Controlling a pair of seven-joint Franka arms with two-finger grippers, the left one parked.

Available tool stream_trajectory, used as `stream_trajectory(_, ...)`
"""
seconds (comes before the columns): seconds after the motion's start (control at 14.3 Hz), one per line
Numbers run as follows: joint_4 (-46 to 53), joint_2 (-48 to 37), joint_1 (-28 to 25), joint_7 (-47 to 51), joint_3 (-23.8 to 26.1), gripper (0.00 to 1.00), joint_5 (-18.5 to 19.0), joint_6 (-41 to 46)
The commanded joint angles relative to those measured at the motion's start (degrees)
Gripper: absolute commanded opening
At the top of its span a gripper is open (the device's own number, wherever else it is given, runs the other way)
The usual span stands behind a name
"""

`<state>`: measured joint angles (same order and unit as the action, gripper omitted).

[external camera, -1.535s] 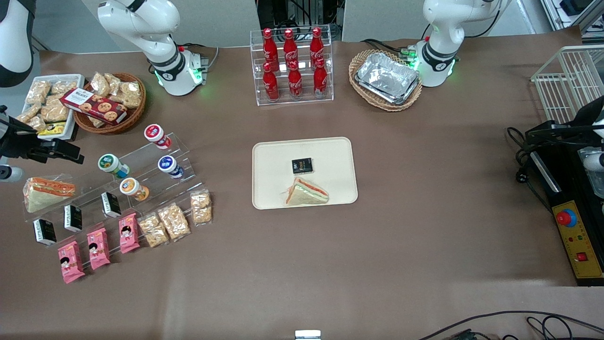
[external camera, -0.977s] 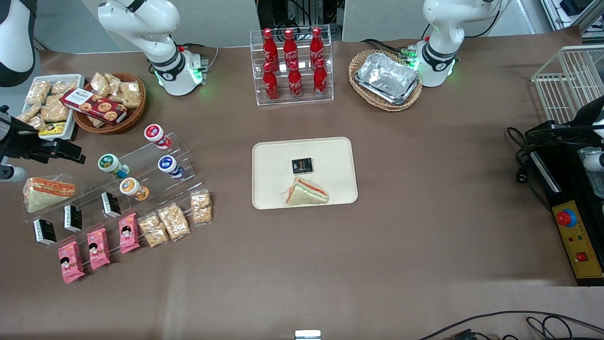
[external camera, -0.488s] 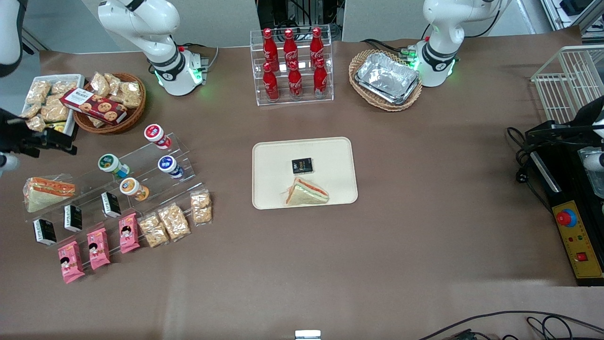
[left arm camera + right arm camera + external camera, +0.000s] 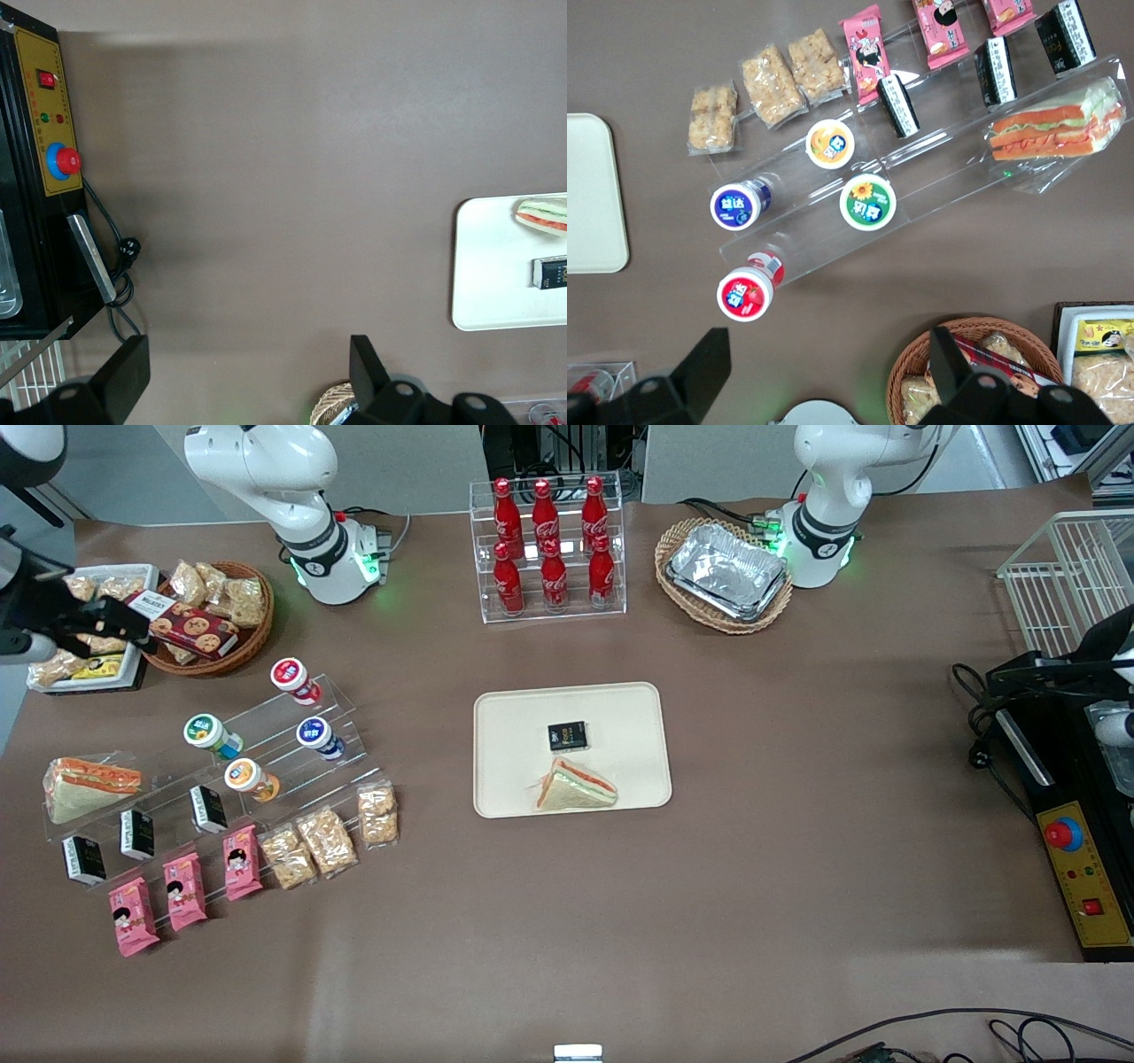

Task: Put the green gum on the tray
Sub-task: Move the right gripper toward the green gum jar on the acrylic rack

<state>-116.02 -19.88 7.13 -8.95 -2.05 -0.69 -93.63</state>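
Observation:
The green gum lies on a clear stepped rack toward the working arm's end of the table; its green-and-white cap also shows in the right wrist view. The beige tray sits mid-table and carries a black packet and a wrapped sandwich; its rim shows in the right wrist view and in the left wrist view. My right gripper hangs high over the white dish, farther from the front camera than the green gum. It is open and empty.
The rack also holds red-capped, blue-capped and orange-capped bottles, a sandwich and black packets. Pink packets and cracker packs lie nearer the camera. A snack basket, a cola rack and foil trays stand farther away.
My right gripper has moved away from the front camera, from beside the rack's sandwich end to over the white dish and basket. Nothing on the table has moved.

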Motion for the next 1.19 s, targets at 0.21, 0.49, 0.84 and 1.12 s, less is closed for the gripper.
stream_trajectory(0.21, -4.7, -3.1, 0.6, -0.6, 0.2, 1.0, 1.3, -3.7)
stream_trajectory(0.49, -4.7, -2.2, 0.7, -0.6, 0.1, 1.0, 1.4, -4.4)
stream_trajectory(0.84, -6.7, 2.6, 0.7, -0.8, 0.0, 1.0, 1.3, -9.7)
stream_trajectory(1.12, -16.6, 3.6, 0.6, -0.7, 0.1, 1.0, 1.6, -22.0)
